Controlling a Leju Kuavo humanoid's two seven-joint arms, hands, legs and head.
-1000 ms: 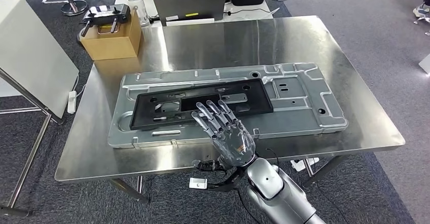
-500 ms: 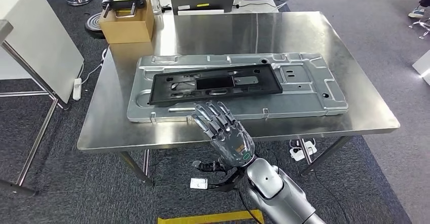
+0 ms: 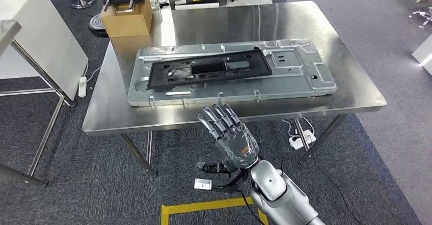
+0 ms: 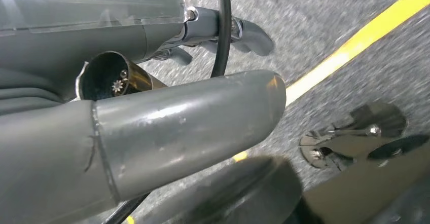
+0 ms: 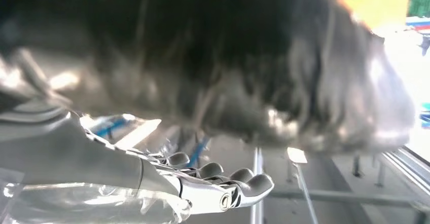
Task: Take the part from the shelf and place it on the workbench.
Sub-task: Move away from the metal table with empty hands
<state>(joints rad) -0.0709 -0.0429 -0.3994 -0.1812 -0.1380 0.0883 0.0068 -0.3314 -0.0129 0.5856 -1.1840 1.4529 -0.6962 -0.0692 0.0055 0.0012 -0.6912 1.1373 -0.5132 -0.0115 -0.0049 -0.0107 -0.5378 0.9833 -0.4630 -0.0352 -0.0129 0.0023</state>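
Your placing looks done: the flat black plastic frame part lies on the long grey stamped-metal panel on the steel desk. Your right hand hovers off the near edge, fingers spread, holding nothing. Left hand: open and empty, over the floor.

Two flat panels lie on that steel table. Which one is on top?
The black frame, smaller and cut with openings, lies on top of the larger silver metal panel, which rests directly on the table.

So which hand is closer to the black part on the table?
Right. The right hand is raised, open, just off the table's near edge, short of the black part. The left hand hangs over floor.
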